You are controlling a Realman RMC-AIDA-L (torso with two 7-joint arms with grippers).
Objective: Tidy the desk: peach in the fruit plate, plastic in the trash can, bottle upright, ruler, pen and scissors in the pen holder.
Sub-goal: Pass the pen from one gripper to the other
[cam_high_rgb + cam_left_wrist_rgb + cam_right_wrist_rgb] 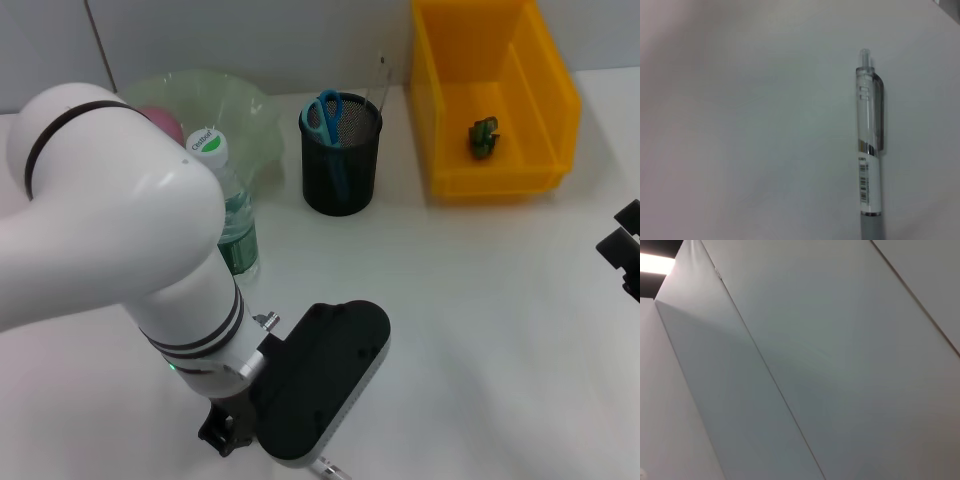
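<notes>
Bright, even indoor light fills the head view, and the white tabletop looks nearly washed out. Soft shadows sit close under the black mesh pen holder and the yellow plastic bin. The left wrist view is dimmer, with a pinkish tint in one corner; the clear plastic pen looks slightly soft. The right wrist view shows grey panels with one glaring strip.

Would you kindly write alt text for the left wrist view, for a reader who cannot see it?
A clear-barrelled click pen lies alone on a plain white desk, seen from close above. It has a clip, a barcode label and a grey grip running out of frame.
</notes>
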